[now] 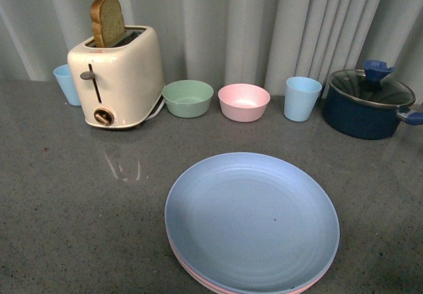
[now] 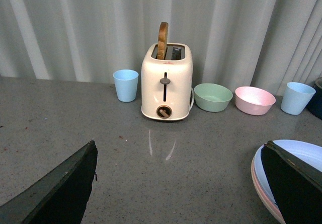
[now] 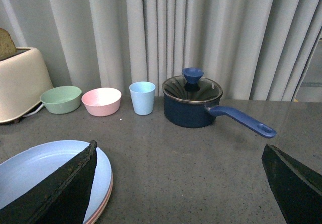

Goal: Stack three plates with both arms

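The plates are stacked at the front middle of the grey counter. The light blue plate (image 1: 251, 218) lies on top, and a pink plate's rim (image 1: 192, 271) shows beneath it. I cannot make out the beige plate. Neither arm shows in the front view. In the left wrist view my left gripper (image 2: 176, 194) is open and empty over bare counter, with the stack (image 2: 302, 151) by one finger (image 2: 297, 189). In the right wrist view my right gripper (image 3: 176, 194) is open and empty, with the stack (image 3: 35, 168) by one finger (image 3: 55, 194).
Along the back by the curtain stand a light blue cup (image 1: 66, 84), a cream toaster (image 1: 122, 76) holding a bread slice, a green bowl (image 1: 188, 98), a pink bowl (image 1: 244, 102), another light blue cup (image 1: 301, 98) and a lidded blue pot (image 1: 367, 102).
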Action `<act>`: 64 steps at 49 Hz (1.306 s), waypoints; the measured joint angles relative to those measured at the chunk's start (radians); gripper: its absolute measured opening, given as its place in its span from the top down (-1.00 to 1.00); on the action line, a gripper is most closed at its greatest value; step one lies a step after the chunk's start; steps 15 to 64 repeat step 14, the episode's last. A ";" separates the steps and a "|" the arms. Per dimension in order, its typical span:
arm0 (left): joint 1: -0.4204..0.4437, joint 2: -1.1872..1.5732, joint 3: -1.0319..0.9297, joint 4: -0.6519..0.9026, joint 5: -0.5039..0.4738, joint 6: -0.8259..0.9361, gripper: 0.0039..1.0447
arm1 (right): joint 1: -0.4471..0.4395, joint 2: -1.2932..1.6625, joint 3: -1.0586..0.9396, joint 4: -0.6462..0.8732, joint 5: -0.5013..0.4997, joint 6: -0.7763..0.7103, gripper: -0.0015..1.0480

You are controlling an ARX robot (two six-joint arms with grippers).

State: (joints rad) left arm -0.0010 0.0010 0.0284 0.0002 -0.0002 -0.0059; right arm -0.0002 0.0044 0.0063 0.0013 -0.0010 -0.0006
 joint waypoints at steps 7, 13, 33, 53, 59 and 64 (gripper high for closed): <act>0.000 0.000 0.000 0.000 0.000 0.000 -0.87 | 0.000 0.000 0.000 0.000 0.000 0.000 -0.85; 0.000 0.000 0.000 0.000 0.000 0.000 -0.87 | 0.000 0.000 0.000 0.000 0.000 0.000 -0.85; 0.000 0.000 0.000 0.000 0.000 0.000 -0.87 | 0.000 0.000 0.000 0.000 0.000 0.000 -0.85; 0.000 0.000 0.000 0.000 0.000 0.000 -0.87 | 0.000 0.000 0.000 0.000 0.000 0.000 -0.85; 0.000 0.000 0.000 0.000 0.000 0.000 -0.87 | 0.000 0.000 0.000 0.000 0.000 0.000 -0.85; 0.000 0.000 0.000 0.000 0.000 0.000 -0.87 | 0.000 0.000 0.000 0.000 0.000 0.000 -0.85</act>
